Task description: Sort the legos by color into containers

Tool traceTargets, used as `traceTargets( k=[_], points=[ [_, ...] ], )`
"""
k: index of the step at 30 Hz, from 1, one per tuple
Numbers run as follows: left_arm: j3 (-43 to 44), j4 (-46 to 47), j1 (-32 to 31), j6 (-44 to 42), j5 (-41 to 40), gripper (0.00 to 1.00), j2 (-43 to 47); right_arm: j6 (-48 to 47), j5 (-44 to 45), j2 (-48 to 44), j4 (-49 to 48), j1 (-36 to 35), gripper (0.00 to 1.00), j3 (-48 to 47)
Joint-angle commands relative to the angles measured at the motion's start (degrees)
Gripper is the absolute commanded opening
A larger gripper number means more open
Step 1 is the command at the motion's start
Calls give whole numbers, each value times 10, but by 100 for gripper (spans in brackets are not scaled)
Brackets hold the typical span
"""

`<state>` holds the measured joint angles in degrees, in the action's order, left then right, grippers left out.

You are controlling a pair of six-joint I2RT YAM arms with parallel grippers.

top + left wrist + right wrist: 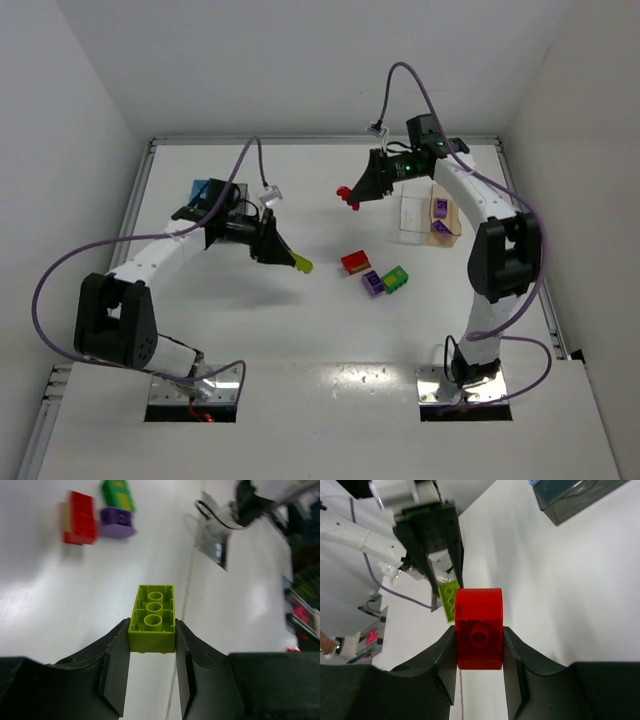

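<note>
Lime-green lego point(152, 612), hollow tubed underside showing, pinched in left gripper point(152, 627) over mid-table; glossy red lego point(479, 627) clamped in right gripper point(479, 641) farther back, right; loose red brick point(355, 262), purple brick point(373, 283) and green-yellow brick point(395, 279) on table point(300, 340) between.

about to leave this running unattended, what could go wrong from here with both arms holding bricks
1. The left gripper pinches the lime brick only at its near end, with most of it jutting past the fingertips. It could pivot or slip in transit.
2. The right gripper, holding the red brick, faces the left one across the middle. Crossing paths could make them clash.
3. The purple brick and green brick sit tight together, so grabbing one may drag the other.
</note>
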<state>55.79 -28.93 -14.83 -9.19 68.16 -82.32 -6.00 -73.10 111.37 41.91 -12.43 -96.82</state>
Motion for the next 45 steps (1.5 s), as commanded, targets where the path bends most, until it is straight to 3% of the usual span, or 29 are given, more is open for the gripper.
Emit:
traceTargets(
  k=[1, 2, 5, 6, 7, 10, 15, 28, 31, 34, 39, 41, 45],
  points=[
    [49, 15, 54, 2, -82, 14, 54, 7, 36, -67, -35, 12, 5, 42],
    [49, 32, 61, 23, -167, 14, 66, 21, 75, -77, -50, 20, 5, 55],
    [28, 86, 83, 86, -307, 14, 122, 84, 121, -111, -133, 20, 5, 112],
    [28, 104, 90, 97, -401, 14, 128, 96, 131, -119, -147, 20, 5, 119],
    [28, 104, 90, 103, -441, 14, 128, 96, 139, -125, -147, 20, 5, 119],
    [28, 104, 120, 109, -546, 14, 103, 107, 154, -125, -147, 20, 5, 119],
    [60, 91, 177, 114, -623, 14, 48, 114, 177, -125, -153, 20, 5, 119],
    [86, 96, 218, 125, -677, 14, -31, 119, 183, -108, -158, 9, 5, 108],
    [86, 96, 223, 125, -683, 26, -45, 119, 183, -108, -158, 9, 5, 102],
    [86, 96, 223, 125, -689, 46, -60, 119, 205, -102, -153, 9, 5, 102],
    [92, 96, 223, 137, -683, 60, -65, 124, 232, -102, -153, 9, 5, 102],
    [98, 96, 223, 137, -660, 75, -58, 133, 254, -108, -161, 14, 5, 109],
    [103, 96, 223, 142, -584, 77, -26, 122, 348, -135, -155, 31, 5, 125]
  ],
)
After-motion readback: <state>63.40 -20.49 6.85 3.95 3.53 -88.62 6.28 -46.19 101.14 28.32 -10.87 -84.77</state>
